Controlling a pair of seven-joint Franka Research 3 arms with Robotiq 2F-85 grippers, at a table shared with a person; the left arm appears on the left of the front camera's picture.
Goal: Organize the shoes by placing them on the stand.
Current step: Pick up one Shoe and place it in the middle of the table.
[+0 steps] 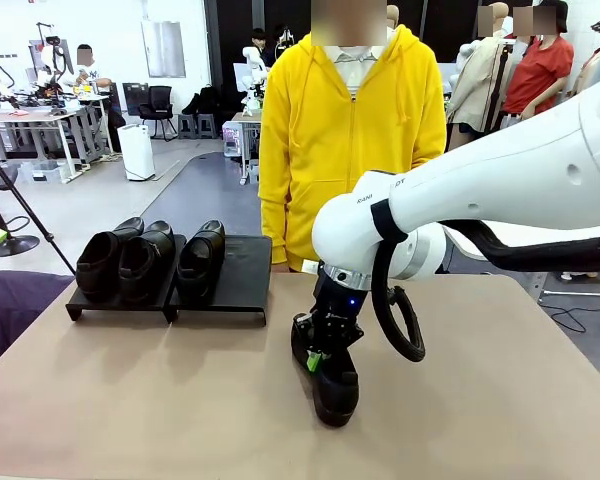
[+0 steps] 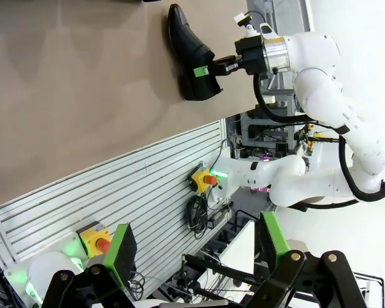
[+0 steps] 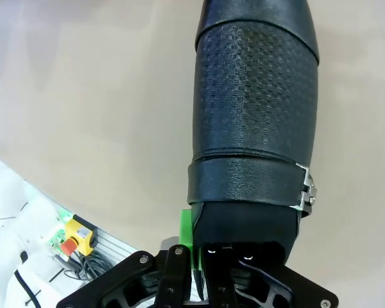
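Right hand point(image 1: 318, 352) clamps the fourth shoe point(image 1: 332, 385) at its heel (wrist view closest) — left hand point(image 2: 196, 247) gapes empty.

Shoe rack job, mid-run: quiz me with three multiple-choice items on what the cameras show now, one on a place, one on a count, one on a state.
1. Where is the fourth loafer?
A. on the table by the right tool
B. on the stand's right panel
C. in the person's hand

2. How many loafers sit on the stand?
A. one
B. three
C. four

3. How is the left tool?
A. shut on a loafer
B. open, holding nothing
C. shut on the stand

Answers:
1 A: the fourth loafer lies on the table, with the right tool at its heel end.
2 B: three loafers sit on the stand, two on the left panel, one on the right.
3 B: the left tool has its green pads wide apart, nothing between them.
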